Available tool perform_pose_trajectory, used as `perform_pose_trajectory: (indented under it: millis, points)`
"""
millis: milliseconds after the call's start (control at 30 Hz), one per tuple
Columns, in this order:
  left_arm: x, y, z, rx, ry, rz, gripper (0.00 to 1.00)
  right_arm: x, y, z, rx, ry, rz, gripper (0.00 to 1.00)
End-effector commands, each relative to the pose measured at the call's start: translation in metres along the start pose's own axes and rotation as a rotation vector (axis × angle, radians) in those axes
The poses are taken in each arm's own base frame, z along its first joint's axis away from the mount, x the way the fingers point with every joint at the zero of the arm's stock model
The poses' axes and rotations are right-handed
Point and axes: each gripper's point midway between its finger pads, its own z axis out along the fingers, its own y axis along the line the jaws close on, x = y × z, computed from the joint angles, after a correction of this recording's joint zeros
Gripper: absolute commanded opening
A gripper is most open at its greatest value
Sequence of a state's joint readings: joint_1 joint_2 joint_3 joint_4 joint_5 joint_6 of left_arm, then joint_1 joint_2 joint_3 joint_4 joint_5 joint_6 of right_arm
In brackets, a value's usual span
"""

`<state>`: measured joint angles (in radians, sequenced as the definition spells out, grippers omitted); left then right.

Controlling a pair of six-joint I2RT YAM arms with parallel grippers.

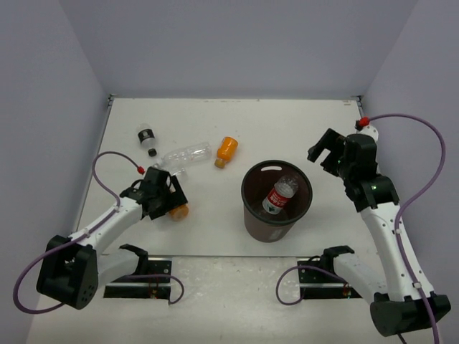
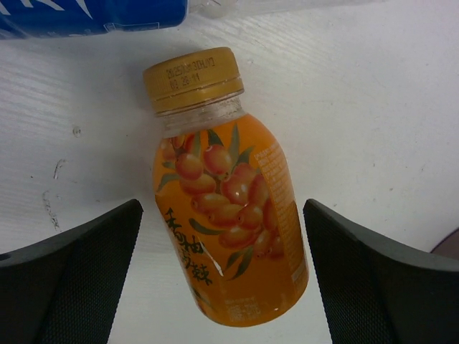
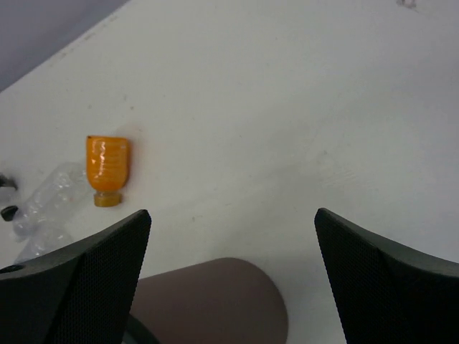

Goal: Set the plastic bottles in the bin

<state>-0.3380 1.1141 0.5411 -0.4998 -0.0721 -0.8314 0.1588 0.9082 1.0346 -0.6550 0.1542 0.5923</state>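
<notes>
Seen from above, the bin (image 1: 252, 215) stands near the middle of the table (image 1: 287, 122), and a red-labelled clear bottle (image 1: 280, 195) lies slanted inside it. At the bin's 9 o'clock, the left end effector (image 2: 222, 211) is spread wide around an orange sea-buckthorn bottle (image 2: 228, 244) that lies on the table between its fingers (image 2: 79, 272), touching neither, yellow cap pointing away from the wrist. A blue-labelled bottle (image 2: 86, 14) lies just past that cap. At the bin's 11 o'clock lies a second orange bottle (image 1: 226, 151); a clear unlabelled bottle (image 1: 188, 153) is beside it, and a black-labelled bottle (image 1: 147, 140) lies farther toward 10 o'clock. The right end effector (image 3: 233, 215), at the bin's 2 o'clock, is wide apart and holds nothing.
</notes>
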Motion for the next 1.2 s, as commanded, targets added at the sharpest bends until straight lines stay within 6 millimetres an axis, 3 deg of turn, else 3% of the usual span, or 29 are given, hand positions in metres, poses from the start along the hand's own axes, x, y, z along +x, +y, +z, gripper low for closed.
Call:
perform_pose_trajectory:
  millis: [0,167,367,467,567,633,767,867,933,1033,1067,1167]
  points:
    - [-0.009,-0.016,0.004,0.043,-0.049,-0.006,0.79,0.019,-0.028,0.007,0.095,0.009,0.041,0.99]
    - [-0.008,-0.027,-0.001,0.079,-0.057,0.03,0.53,0.037,-0.049,0.006,0.145,0.001,0.052,0.99]
    - [0.004,-0.051,-0.016,0.193,-0.05,0.157,0.42,0.051,-0.065,0.008,0.194,0.006,0.052,0.99]
    - [-0.002,-0.068,-0.034,0.274,-0.091,0.228,0.35,0.063,-0.079,0.016,0.251,0.032,0.044,0.99]
    - [-0.021,-0.099,-0.07,0.408,-0.19,0.267,0.33,0.076,-0.082,0.023,0.26,0.082,0.06,0.99]
    - [-0.047,-0.13,-0.114,0.528,-0.305,0.29,0.33,0.082,-0.077,0.027,0.227,0.099,0.067,0.99]
    - [-0.075,-0.188,-0.198,0.776,-0.459,0.385,0.31,0.082,-0.073,0.03,0.207,0.102,0.073,0.99]
    - [-0.073,-0.231,-0.242,0.967,-0.516,0.508,0.31,0.08,-0.075,0.028,0.201,0.085,0.049,0.99]
    - [-0.064,-0.26,-0.258,1.037,-0.531,0.58,0.33,0.077,-0.073,0.026,0.186,0.073,0.034,0.99]
    - [-0.045,-0.295,-0.264,1.062,-0.526,0.668,0.4,0.074,-0.069,0.022,0.144,0.037,0.046,0.99]
    - [-0.035,-0.31,-0.276,1.074,-0.539,0.696,0.41,0.074,-0.067,0.021,0.126,0.028,0.046,0.99]
    - [-0.006,-0.338,-0.262,0.992,-0.557,0.811,0.45,0.074,-0.066,0.02,0.109,0.005,0.051,0.99]
